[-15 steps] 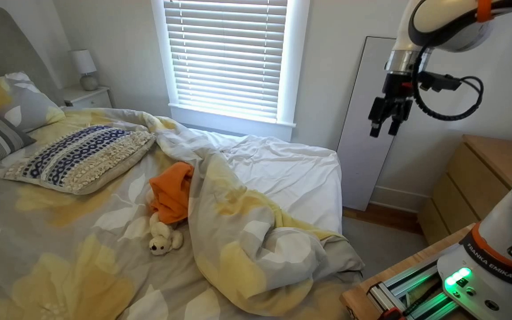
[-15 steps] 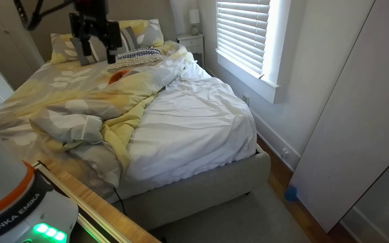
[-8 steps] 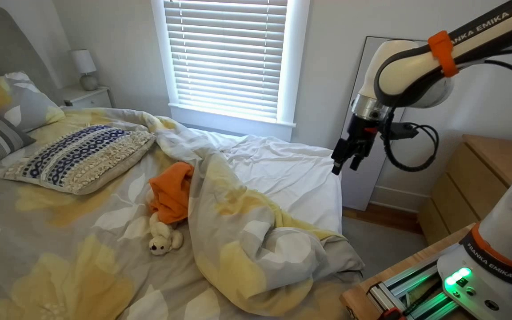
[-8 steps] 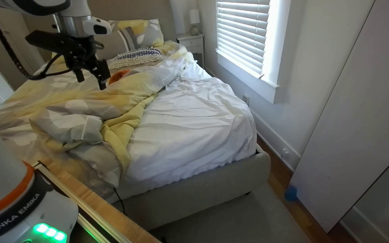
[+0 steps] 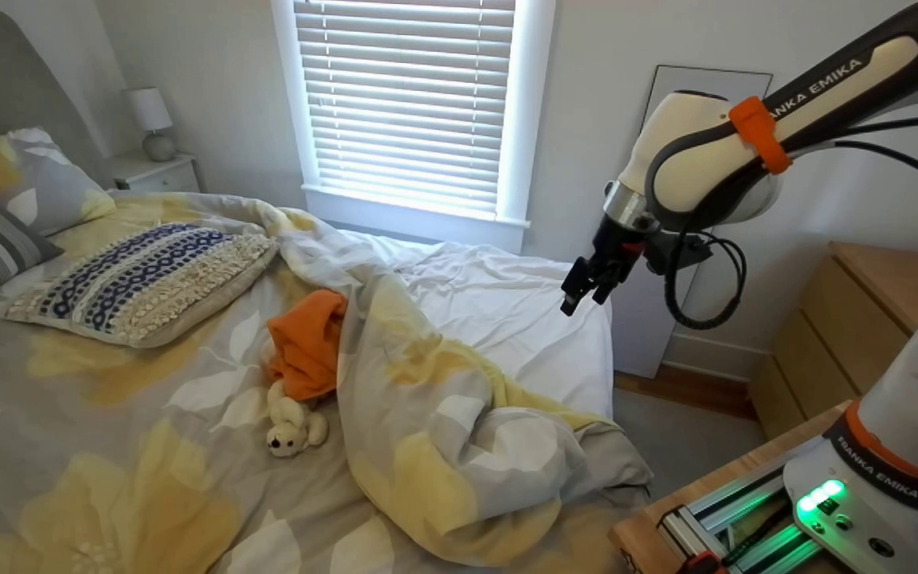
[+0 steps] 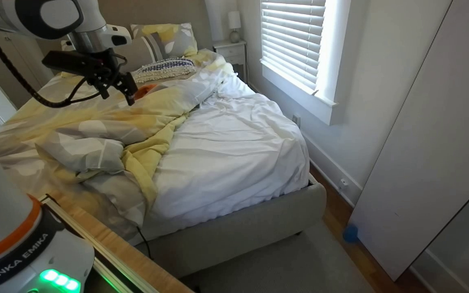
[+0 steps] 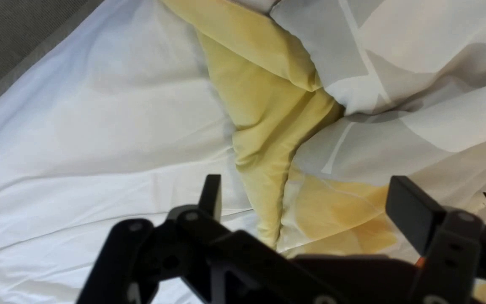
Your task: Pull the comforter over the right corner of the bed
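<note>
spreading widest of all beneath me is the comforter (image 5: 300, 494), very large, soft and puffy, pale grey with big faded yellow flowers and whitish leaf shapes. most of it lies nearly flat with light wrinkles; along one side it is doubled back on itself in a fat, rumpled roll full of deep creases, a band of plain yellow showing at its edge. from that edge the white sheet (image 6: 226, 156), wrinkled too, runs out to the rounded right corner of the bed (image 6: 295, 160), and in both exterior views i see the comforter lying well apart from that corner. on the flat part rests the navy-patterned pillow (image 5: 144, 283), with rows of cream tufts. beside the roll sits an orange cloth (image 5: 307, 344), crumpled, and touching it a cream plush toy (image 5: 292, 426) with a dark nose. my jaws hang above, spread apart and released; in the wrist view the yellow band crosses under the gap between them, with white sheet below one side and the grey and yellow of the comforter below the other.
</note>
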